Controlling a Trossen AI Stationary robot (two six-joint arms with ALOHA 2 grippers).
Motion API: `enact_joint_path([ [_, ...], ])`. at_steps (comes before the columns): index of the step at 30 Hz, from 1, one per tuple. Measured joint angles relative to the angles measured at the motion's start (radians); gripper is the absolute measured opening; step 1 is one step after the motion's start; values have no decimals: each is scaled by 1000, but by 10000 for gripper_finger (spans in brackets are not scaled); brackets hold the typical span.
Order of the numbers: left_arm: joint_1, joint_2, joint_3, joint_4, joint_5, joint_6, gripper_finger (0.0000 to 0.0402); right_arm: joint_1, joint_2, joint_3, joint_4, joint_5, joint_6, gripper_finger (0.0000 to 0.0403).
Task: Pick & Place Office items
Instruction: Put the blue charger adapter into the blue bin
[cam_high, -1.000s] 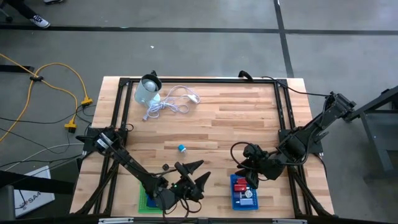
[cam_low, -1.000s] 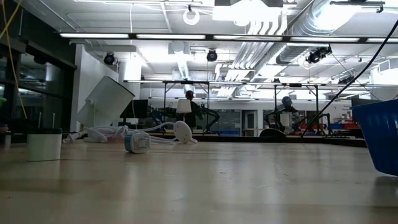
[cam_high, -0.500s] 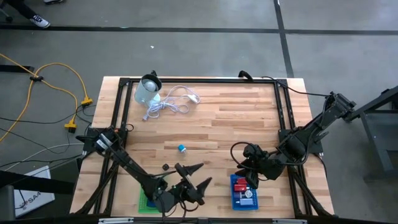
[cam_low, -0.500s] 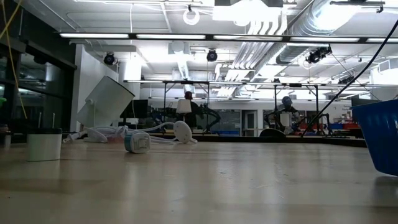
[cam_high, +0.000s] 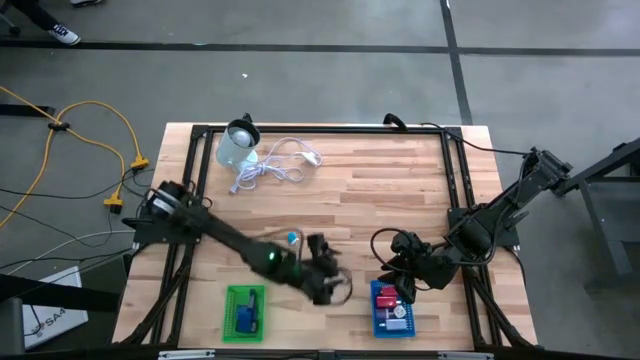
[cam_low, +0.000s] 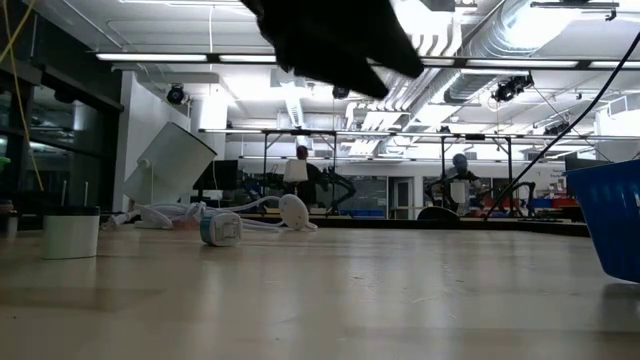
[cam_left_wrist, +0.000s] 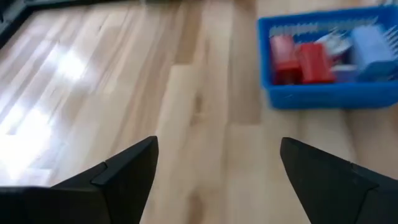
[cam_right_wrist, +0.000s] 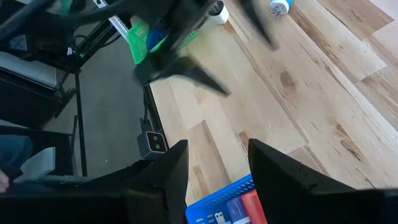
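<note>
A pale wooden table framed in black rails carries two dark robot arms. The left arm reaches from the table's left edge across to the middle of the near side, and its left gripper hangs above bare wood between two small bins; in the left wrist view its two dark fingers stand wide apart with nothing between them. In the low view it shows only as a dark shape at the top.

Just right of that gripper sits a blue plastic bin at the near edge, holding small office items: red blocks and pale blue and white pieces. The right gripper hangs above the far rim of this bin; its fingers are partly open and empty.

To the left, near the front edge, a green flat tray holds a small blue piece. A tiny round blue and white item lies alone on the wood, near the left arm's forearm. In the low view a small white cylinder with a dark lid stands at the left.

At the far left corner a pale lamp lies tipped beside a coiled white cable, well apart from both grippers.
</note>
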Motion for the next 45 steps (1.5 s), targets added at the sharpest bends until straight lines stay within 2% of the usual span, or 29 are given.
enact_joint_path([
  [6,90,-75,0,-167,99,106,328,0,0,0,4,0,0,153],
  [14,186,-174,1,-414,344,232,328,0,0,0,8,0,0,153],
  [21,269,-213,0,-571,452,244,328,0,0,0,15,0,0,153],
  [26,322,-220,0,-659,522,352,328,0,0,0,19,0,0,153],
  [34,399,-222,-5,-678,648,455,328,0,0,0,23,0,0,153],
  [38,435,-222,-10,-677,697,453,328,0,0,0,23,0,0,153],
  [45,462,-222,-31,-659,697,459,328,0,0,0,23,0,0,153],
])
